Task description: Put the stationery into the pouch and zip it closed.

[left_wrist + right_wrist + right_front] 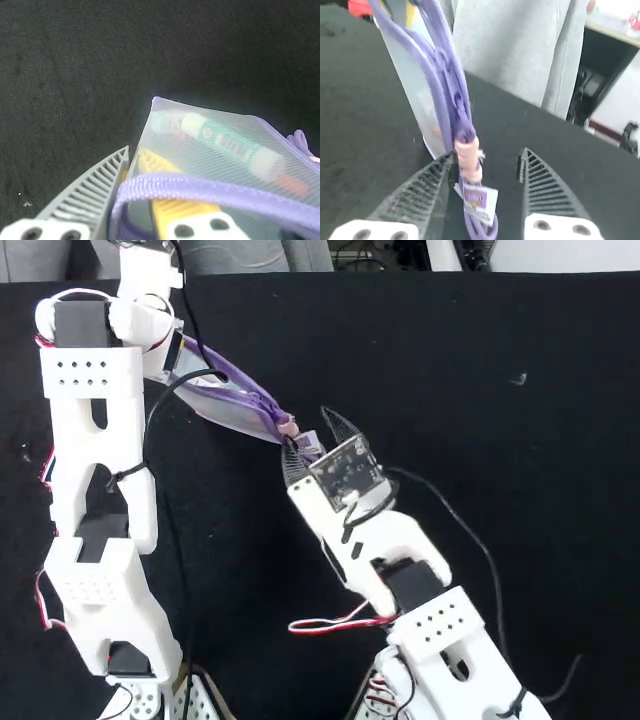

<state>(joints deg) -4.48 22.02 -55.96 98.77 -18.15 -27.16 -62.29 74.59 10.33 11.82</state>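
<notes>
A clear mesh pouch (225, 400) with purple zipper trim hangs off the black table between the two arms. My left gripper (183, 352) is shut on its far left end. In the left wrist view the left gripper (135, 162) clamps the pouch (220, 165) by its purple edge, and a green-and-white pen (225, 145) and something yellow (165, 172) show through the mesh. My right gripper (318, 443) stands open at the pouch's other end. In the right wrist view the pink zipper pull (468, 160) with its tag hangs between the open right gripper (487, 155) fingers, against one finger (427, 187).
The black tablecloth (480, 390) stretches bare to the right and far side. A black cable (470, 530) and red-white wires (330, 623) trail by the right arm's base. Grey fabric (520, 50) and furniture stand beyond the table's far edge.
</notes>
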